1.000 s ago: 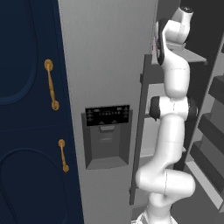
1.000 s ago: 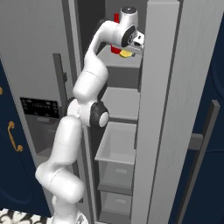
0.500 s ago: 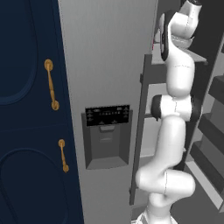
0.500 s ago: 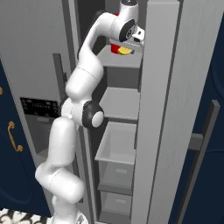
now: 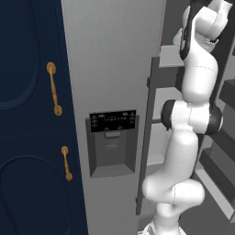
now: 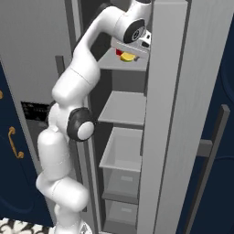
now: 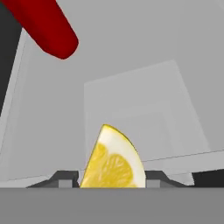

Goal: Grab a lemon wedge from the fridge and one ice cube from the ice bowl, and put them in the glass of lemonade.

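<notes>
The fridge (image 5: 114,59) stands with its right door (image 6: 169,114) swung open. My arm reaches up into the top of the fridge compartment. In the hand view a bright yellow lemon wedge (image 7: 113,159) sits between the two dark fingertips of my gripper (image 7: 112,177), which is shut on it, cut face toward the camera. From the right base view the gripper (image 6: 130,50) hangs over the top shelf with the lemon wedge (image 6: 128,57) at its tips. The ice cube, ice bowl and glass of lemonade are out of view.
A tall red bottle (image 7: 46,26) is close by the wedge on the same shelf. Below are a grey shelf (image 6: 123,107) and clear drawers (image 6: 121,160). The open door's edge stands right beside the hand. Navy cabinets (image 5: 27,137) with gold handles (image 5: 54,89) flank the fridge.
The hand has risen a little and the elbow has sunk slightly, with the lemon wedge staying at the fingertips. The base has not moved.
</notes>
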Available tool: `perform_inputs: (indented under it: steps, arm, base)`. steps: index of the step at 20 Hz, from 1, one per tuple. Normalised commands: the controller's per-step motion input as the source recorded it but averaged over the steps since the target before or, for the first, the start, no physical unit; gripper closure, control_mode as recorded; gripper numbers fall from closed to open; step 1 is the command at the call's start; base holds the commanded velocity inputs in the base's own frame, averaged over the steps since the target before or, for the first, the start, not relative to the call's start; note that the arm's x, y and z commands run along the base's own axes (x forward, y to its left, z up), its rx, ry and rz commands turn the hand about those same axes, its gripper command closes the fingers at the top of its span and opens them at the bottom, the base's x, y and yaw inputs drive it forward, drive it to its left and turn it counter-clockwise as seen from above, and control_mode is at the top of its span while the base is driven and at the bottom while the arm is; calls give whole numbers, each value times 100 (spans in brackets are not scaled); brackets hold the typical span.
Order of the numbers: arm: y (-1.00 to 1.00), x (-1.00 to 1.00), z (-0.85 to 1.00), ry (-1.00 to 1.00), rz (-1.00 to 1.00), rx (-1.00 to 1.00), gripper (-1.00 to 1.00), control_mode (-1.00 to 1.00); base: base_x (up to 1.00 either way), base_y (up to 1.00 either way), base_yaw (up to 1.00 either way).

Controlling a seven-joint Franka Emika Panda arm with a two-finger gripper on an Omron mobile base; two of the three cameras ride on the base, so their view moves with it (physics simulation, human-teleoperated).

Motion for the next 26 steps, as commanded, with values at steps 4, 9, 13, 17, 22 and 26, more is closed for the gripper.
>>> perform_inputs:
  steps: [4, 9, 13, 17, 22, 26]
  arm:
    - [23, -79, -28, -10, 8, -3, 100, -100]
    - [26, -98, 0, -3, 8, -5, 100, -100]
    - [41, -100, 1, -7, 10, -9, 100, -100]
    - [49, -100, 0, -9, 9, -16, 100, -100]
    - [33, -100, -24, -9, 6, -24, 100, -100]
    - [20, -100, -74, -3, 3, -22, 100, -100]
  base:
    - [0, 0, 0]
    - [0, 0, 0]
    - [0, 0, 0]
    - [0, 0, 0]
    - [0, 0, 0]
    - [0, 0, 0]
